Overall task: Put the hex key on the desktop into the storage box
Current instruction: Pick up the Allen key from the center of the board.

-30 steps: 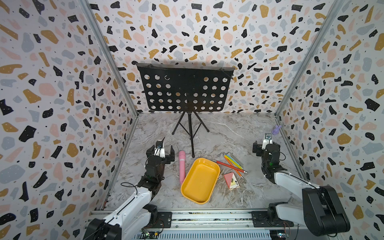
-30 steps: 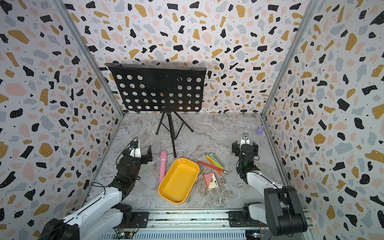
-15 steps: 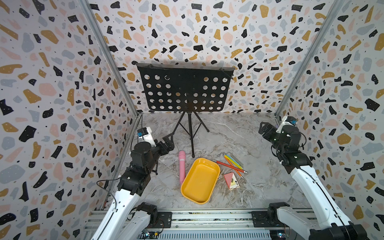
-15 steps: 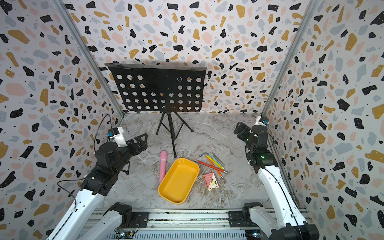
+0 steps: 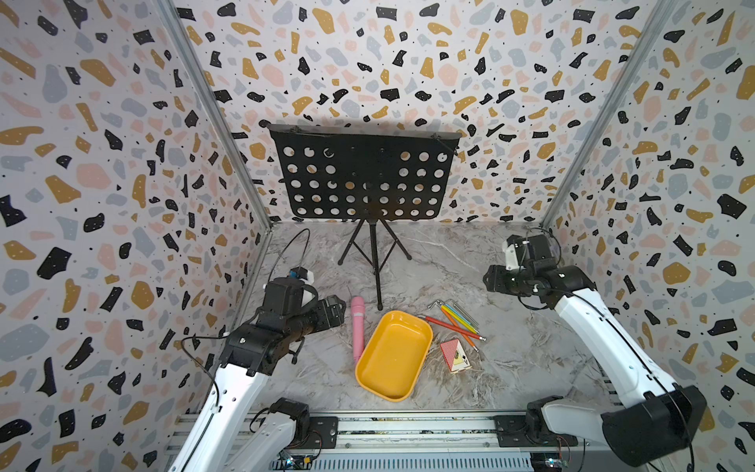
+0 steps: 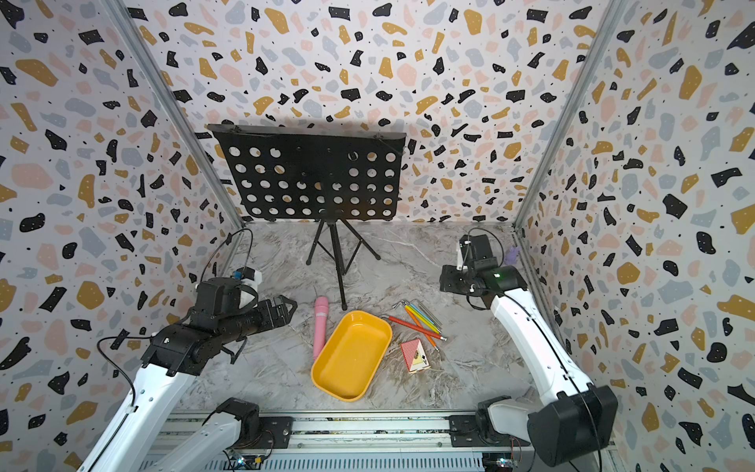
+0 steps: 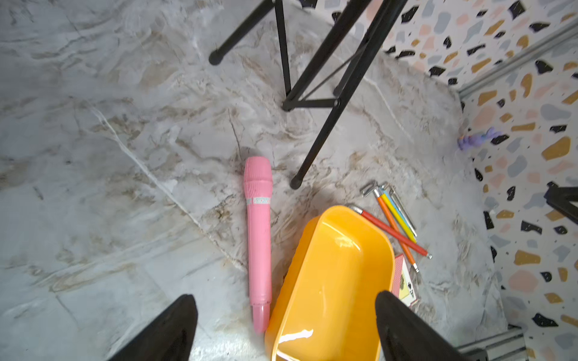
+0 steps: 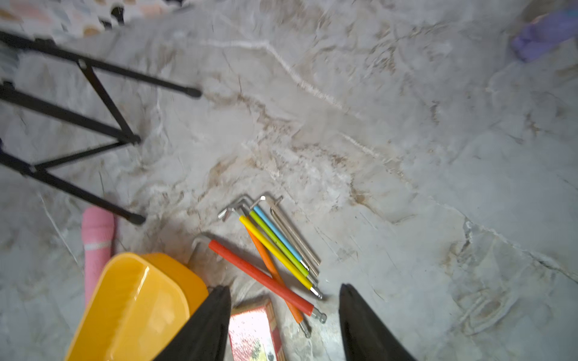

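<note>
Several hex keys (image 5: 453, 321) (image 6: 416, 323) with red, orange, yellow, green and blue sleeves, plus bare silver ones, lie fanned out on the marble desktop (image 5: 531, 355), just right of the storage box. The yellow storage box (image 5: 394, 355) (image 6: 351, 353) is empty. My left gripper (image 5: 337, 310) (image 7: 283, 297) hovers left of the box, open and holding nothing. Near the right wall, my right gripper (image 5: 488, 280) (image 8: 283, 287) hangs above and behind the hex keys (image 8: 275, 250), open and empty too.
A pink microphone (image 5: 358, 327) lies along the box's left side. A red card box (image 5: 453, 354) sits in front of the hex keys. A black music stand (image 5: 369, 180) on tripod legs (image 5: 374, 265) stands at the back. A small purple thing (image 6: 511, 255) lies by the right wall.
Both arms have risen from a low folded pose. The left gripper now points toward the box and the right toward the hex keys. Both pairs of jaws have narrowed. Nothing on the desktop moved.
</note>
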